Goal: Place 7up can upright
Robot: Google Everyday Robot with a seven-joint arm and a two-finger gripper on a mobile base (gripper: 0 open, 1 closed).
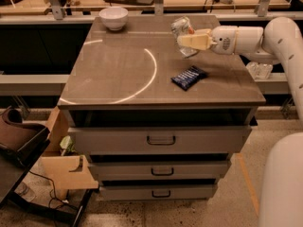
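The 7up can [182, 28], silvery-white and slightly dented, is held above the back right part of the cabinet top [118, 70], tilted slightly. My gripper [185, 38] reaches in from the right on a white arm, and its cream fingers [195, 41] are shut on the can. The can's lower part sits behind the fingers and hangs just over the surface.
A dark blue snack packet [189, 77] lies on the top just in front of the gripper. A white bowl [113, 18] stands at the back left corner. Below are three closed drawers [161, 140]. A cardboard box [66, 167] and dark chair [19, 136] sit at lower left.
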